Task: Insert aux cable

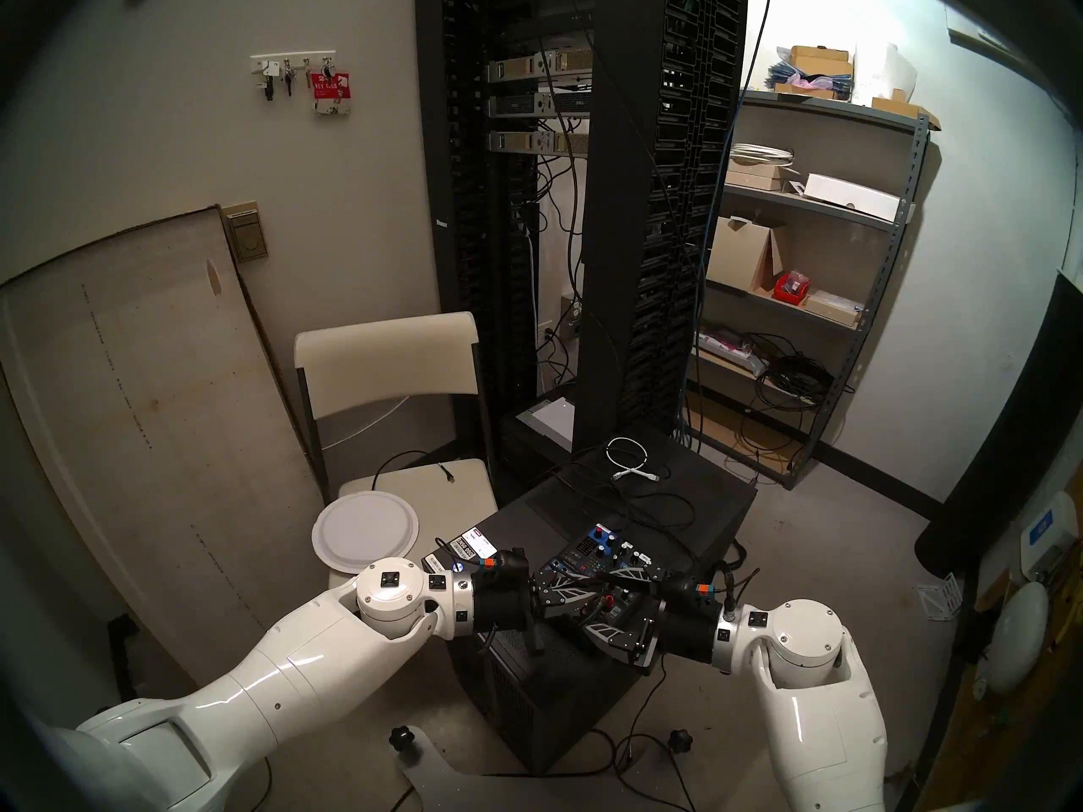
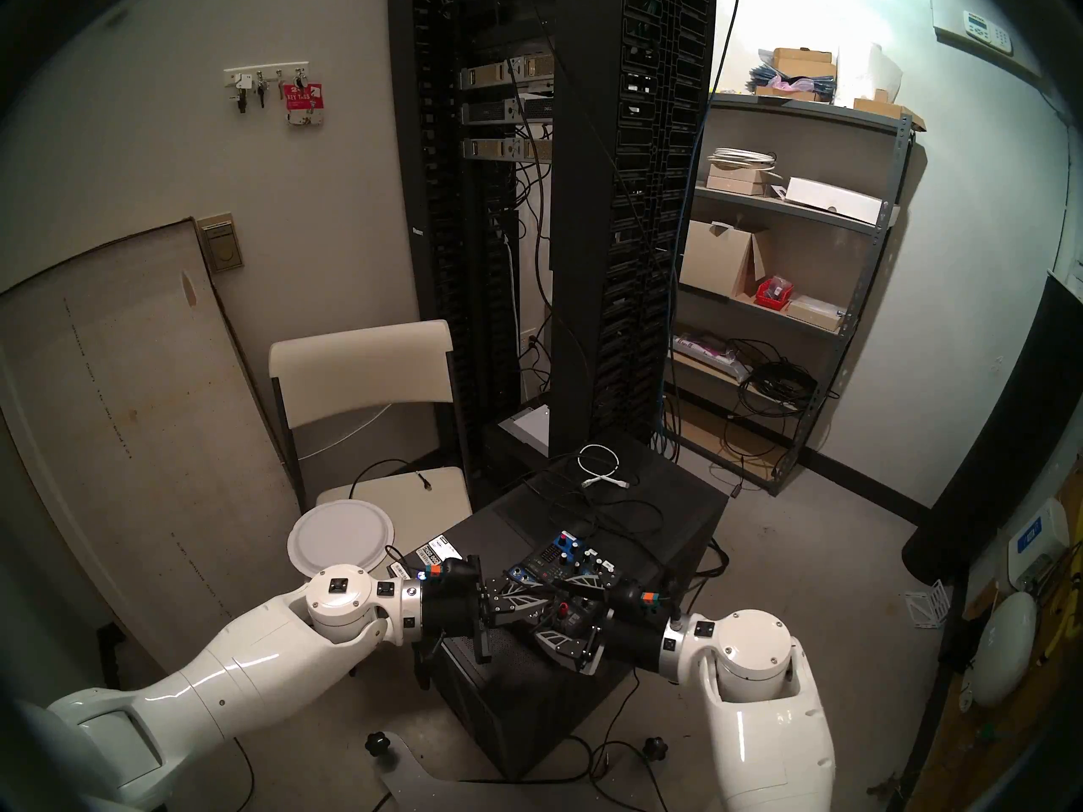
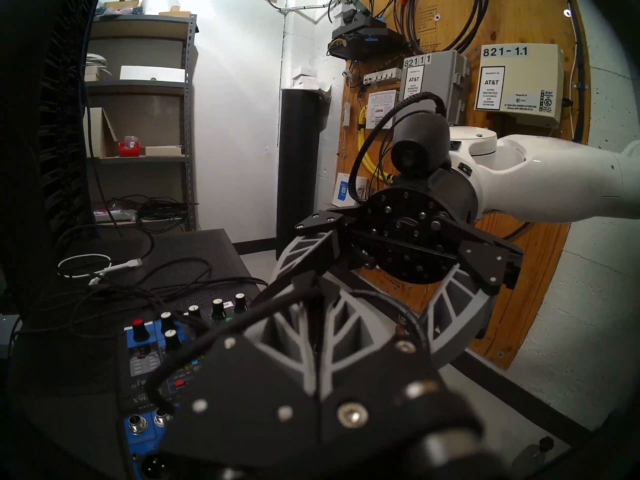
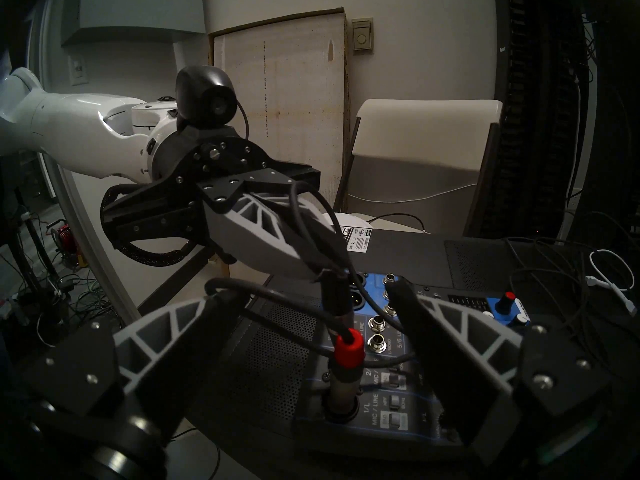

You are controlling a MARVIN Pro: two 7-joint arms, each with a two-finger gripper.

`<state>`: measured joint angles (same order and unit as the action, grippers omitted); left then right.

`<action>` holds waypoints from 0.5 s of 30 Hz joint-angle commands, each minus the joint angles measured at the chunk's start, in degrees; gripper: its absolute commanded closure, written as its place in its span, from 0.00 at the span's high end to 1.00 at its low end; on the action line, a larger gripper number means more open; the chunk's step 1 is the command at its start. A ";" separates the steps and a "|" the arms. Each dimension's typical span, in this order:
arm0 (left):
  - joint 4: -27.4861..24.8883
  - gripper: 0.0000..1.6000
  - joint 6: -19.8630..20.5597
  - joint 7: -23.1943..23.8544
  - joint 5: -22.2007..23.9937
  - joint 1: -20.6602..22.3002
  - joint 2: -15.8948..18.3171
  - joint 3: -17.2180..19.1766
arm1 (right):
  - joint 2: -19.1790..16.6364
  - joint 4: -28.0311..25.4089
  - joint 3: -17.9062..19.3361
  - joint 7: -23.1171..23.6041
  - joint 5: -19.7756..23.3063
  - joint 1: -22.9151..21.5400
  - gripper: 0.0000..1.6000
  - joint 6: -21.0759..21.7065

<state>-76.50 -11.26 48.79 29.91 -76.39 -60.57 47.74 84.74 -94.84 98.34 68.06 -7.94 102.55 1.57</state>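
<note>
The left hand (image 4: 313,261) is clamped on the aux cable (image 4: 329,295) above the audio mixer (image 4: 408,382), while the right hand (image 4: 311,316) stands apart around the red-collared plug (image 4: 349,346).

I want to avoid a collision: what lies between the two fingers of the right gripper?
The right wrist view shows the red-collared plug, upright in the mixer, and behind it the aux cable plug held by the left gripper.

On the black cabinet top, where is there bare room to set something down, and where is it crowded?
Free: the smooth black cabinet top between the white barcode labels and the tangled thin black cables. Crowded: the blue-and-black audio mixer, where the left gripper and the right gripper meet.
</note>
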 commanded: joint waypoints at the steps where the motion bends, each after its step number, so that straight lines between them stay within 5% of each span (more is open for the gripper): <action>1: 3.32 0.00 1.60 -0.04 -1.85 -1.69 1.14 -2.13 | 0.33 -1.01 0.04 -0.02 0.40 -0.32 0.94 -0.09; 15: 3.69 0.00 0.99 -0.62 -1.06 -2.06 2.01 -3.01 | 0.37 -0.85 0.16 0.19 0.22 -0.34 0.94 -0.19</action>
<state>-75.97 -11.85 48.36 30.49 -75.75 -60.54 46.67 84.85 -94.81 98.49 68.26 -8.08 102.56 1.57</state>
